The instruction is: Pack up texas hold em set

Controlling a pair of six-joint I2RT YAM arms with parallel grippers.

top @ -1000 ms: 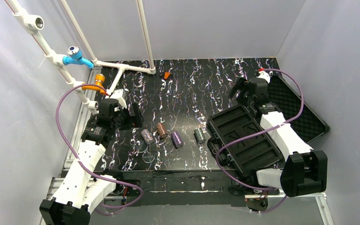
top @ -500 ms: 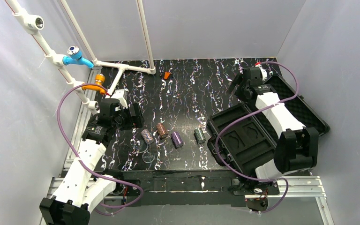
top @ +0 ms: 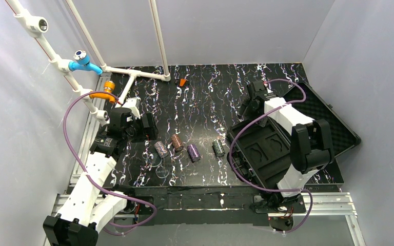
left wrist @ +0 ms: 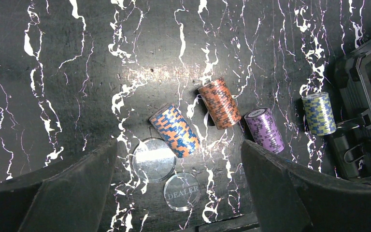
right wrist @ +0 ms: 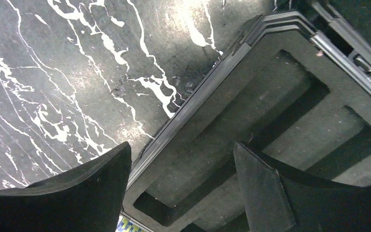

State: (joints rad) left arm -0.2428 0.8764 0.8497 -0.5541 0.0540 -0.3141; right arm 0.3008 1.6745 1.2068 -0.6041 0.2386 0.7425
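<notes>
The black case lies open at the right, its moulded tray [top: 267, 154] toward the middle and its egg-crate foam lid [top: 328, 120] laid back. Four chip stacks lie on their sides in a row left of it: orange-blue [left wrist: 175, 129], brown-orange [left wrist: 219, 103], purple [left wrist: 264, 129] and green-yellow [left wrist: 319, 113]. My left gripper [top: 148, 128] hovers open above the row's left end, nothing between its fingers [left wrist: 67, 193]. My right gripper [top: 248, 107] is open and empty over the tray's far left corner, straddling the tray rim [right wrist: 198, 96].
Two clear discs lie just in front of the orange-blue stack, a plain disc [left wrist: 153, 159] and a DEALER button [left wrist: 182, 191]. A white pipe frame [top: 133, 74] with a blue fitting [top: 84, 62] stands at the back left. A small orange piece [top: 183, 82] lies at the table's back edge.
My right arm has moved down to the tray's far corner, its jaws narrowing slightly. The left arm and the chip stacks have stayed put.
</notes>
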